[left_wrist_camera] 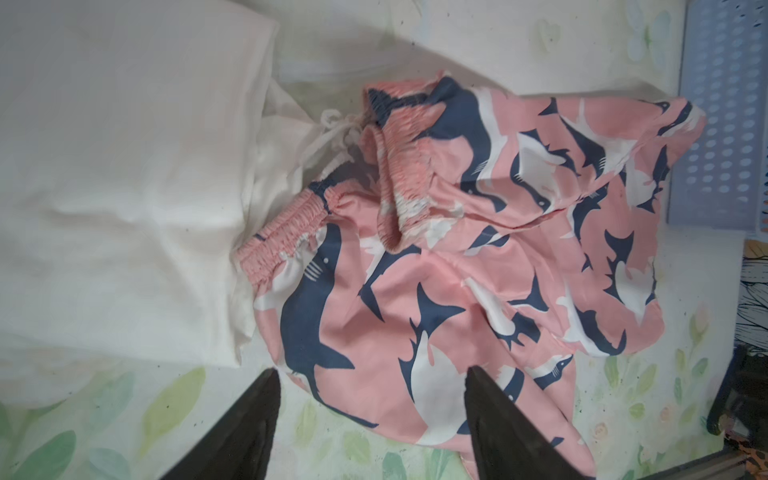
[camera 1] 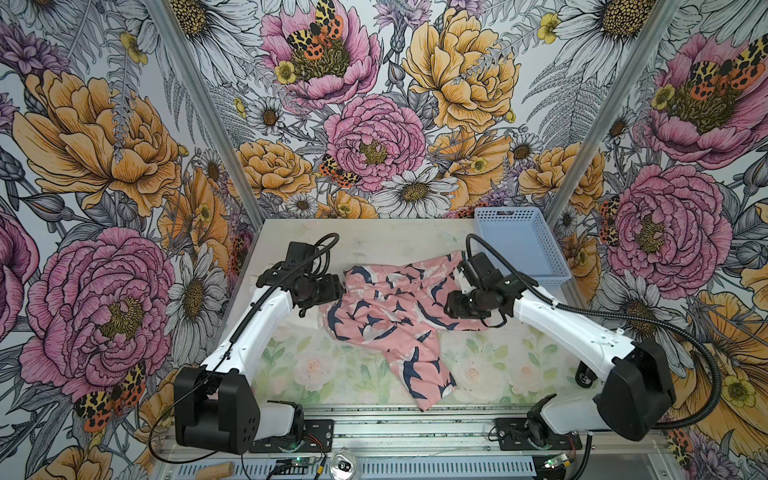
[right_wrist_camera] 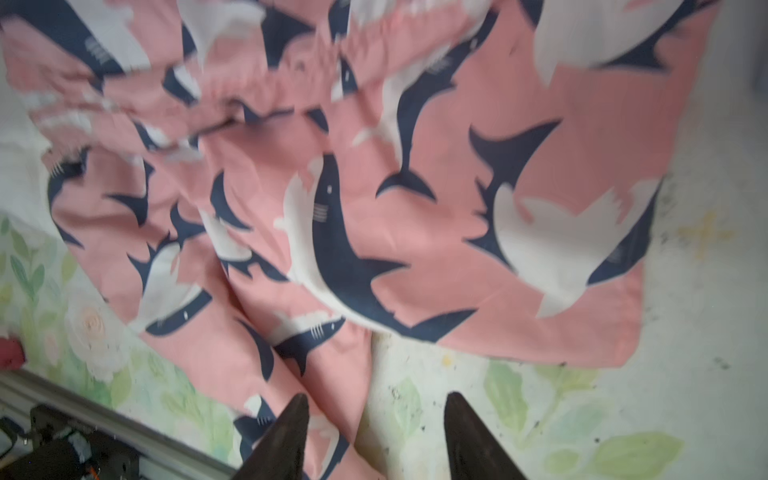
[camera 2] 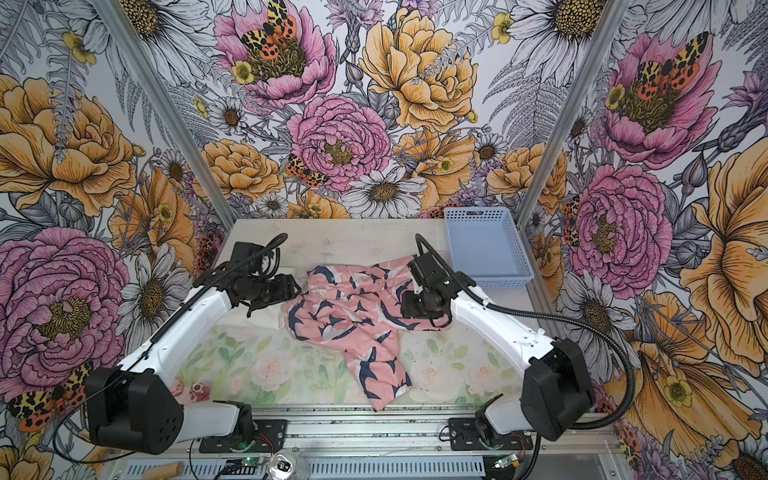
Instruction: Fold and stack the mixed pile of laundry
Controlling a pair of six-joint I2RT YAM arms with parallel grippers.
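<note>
- Left gripper (left_wrist_camera: 374,419): jaws apart, holding nothing, poised at the shorts' waistband end.
- White garment (left_wrist_camera: 124,187): folded flat, touching that waistband on the side towards the worktop's left edge.
- Pink shark-print shorts (camera 1: 395,307): mid-worktop and crumpled. The long axis runs left to right between my two arms, and one leg trails to the near edge.
- Right gripper (right_wrist_camera: 376,436): jaws apart, empty, at the leg end. I judge both arms equally near.
- Blue basket (camera 1: 519,245): far right corner.

Pink shark-print shorts (camera 1: 390,320), lying crumpled centrally, waistband touching rumpled white garment (left_wrist_camera: 124,187)
</note>
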